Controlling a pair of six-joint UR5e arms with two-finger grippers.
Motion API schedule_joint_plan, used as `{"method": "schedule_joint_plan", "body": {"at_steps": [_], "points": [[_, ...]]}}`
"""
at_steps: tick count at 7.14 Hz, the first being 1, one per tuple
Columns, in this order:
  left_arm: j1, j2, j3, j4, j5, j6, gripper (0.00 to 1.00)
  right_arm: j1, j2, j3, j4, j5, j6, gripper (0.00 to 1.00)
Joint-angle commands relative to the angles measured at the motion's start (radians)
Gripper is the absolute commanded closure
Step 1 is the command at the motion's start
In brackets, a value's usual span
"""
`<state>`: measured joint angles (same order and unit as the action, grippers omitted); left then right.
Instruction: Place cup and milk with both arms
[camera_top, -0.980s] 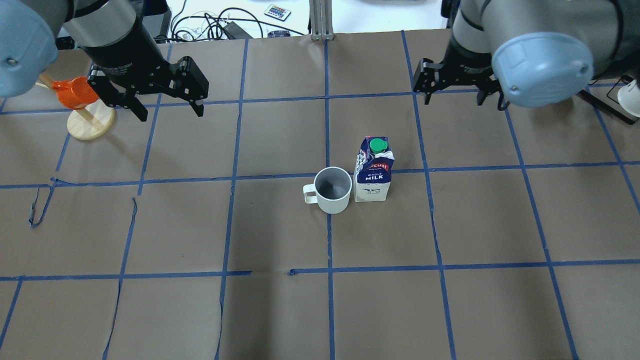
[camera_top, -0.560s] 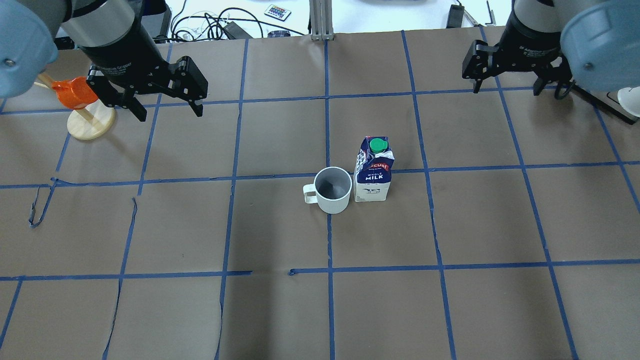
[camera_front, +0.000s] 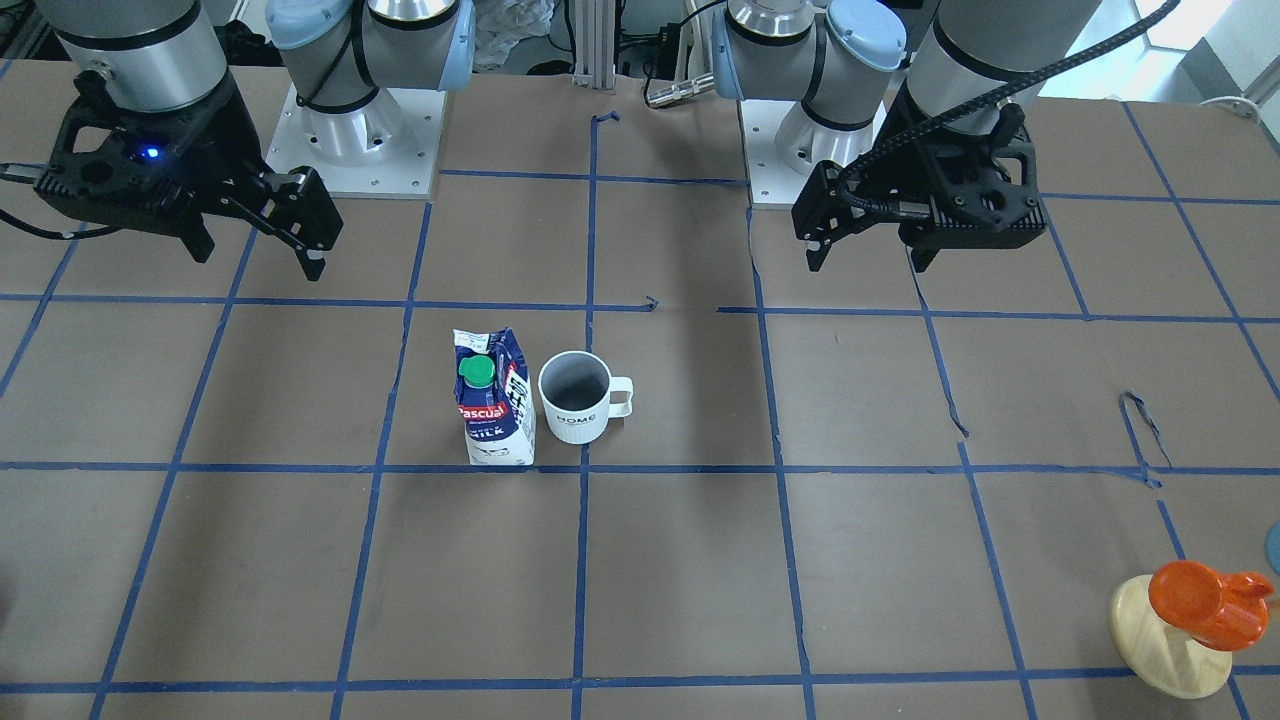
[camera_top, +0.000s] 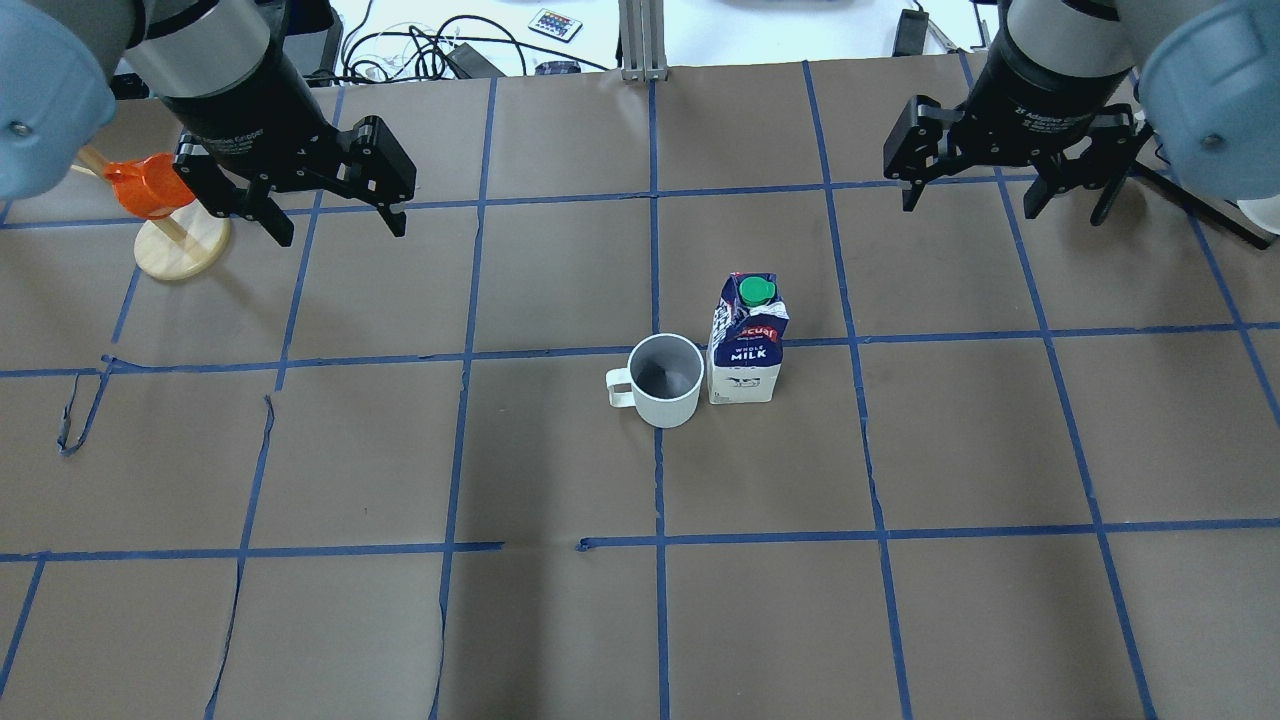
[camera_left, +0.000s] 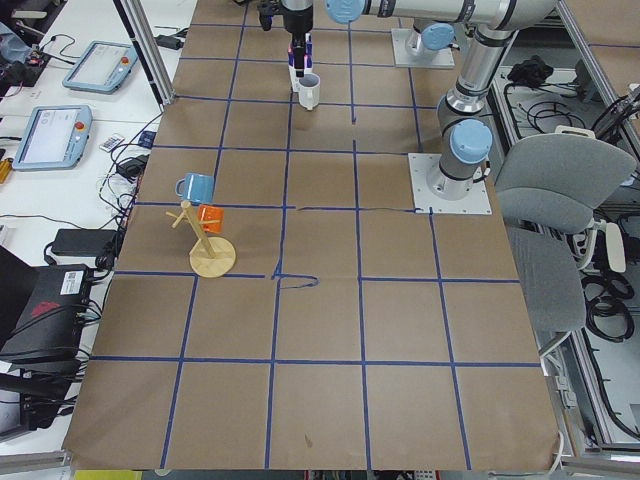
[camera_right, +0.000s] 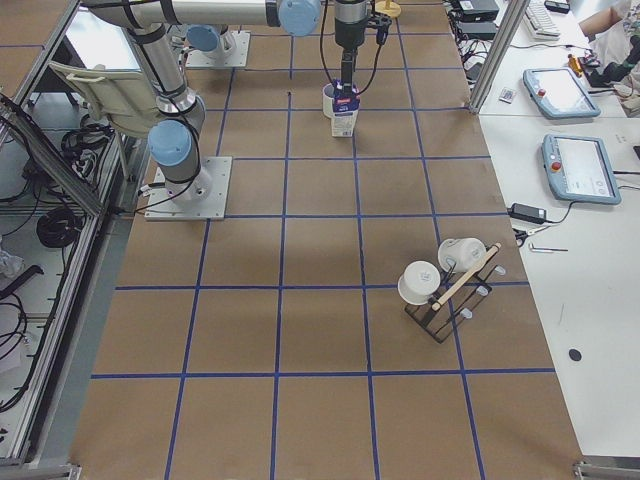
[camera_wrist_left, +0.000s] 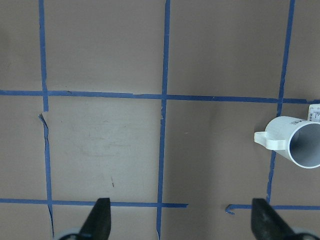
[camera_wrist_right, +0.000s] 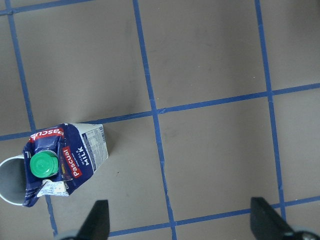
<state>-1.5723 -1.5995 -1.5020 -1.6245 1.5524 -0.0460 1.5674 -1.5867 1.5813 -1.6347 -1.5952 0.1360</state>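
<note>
The white cup (camera_top: 666, 380) stands upright mid-table with its handle to the view's left. It touches or nearly touches the blue and white milk carton (camera_top: 746, 340) to its right. Both show in the front view, cup (camera_front: 575, 397) and milk (camera_front: 493, 400). My left gripper (camera_top: 340, 225) is open and empty, high over the far left; the cup (camera_wrist_left: 295, 147) sits at the right edge of its wrist view. My right gripper (camera_top: 968, 205) is open and empty at the far right; the milk (camera_wrist_right: 60, 160) lies at the lower left of its wrist view.
A wooden mug stand (camera_top: 180, 245) with an orange cup (camera_top: 150, 185) stands just left of my left gripper. A rack with white cups (camera_right: 445, 285) stands far off at the table's right end. Blue tape lines grid the brown table (camera_top: 560, 620). Cables (camera_top: 430, 45) lie beyond the far edge.
My right gripper swung right and away from the table's middle, then came back slightly left. The left arm, the cup and the milk have not moved.
</note>
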Motion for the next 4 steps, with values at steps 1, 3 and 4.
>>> {"method": "schedule_joint_plan", "body": {"at_steps": [1,3,4], "points": [[0.0,0.001,-0.003,0.0,0.0,0.0,0.0,0.051,0.001,-0.001,0.001,0.008,-0.001,0.0],[0.0,0.001,-0.003,0.0,0.0,0.0,0.0,0.051,0.001,0.0,0.001,0.001,-0.004,0.0],[0.0,0.003,-0.003,0.0,0.0,0.0,0.0,0.051,0.001,0.002,0.0,-0.014,-0.004,0.0]]}}
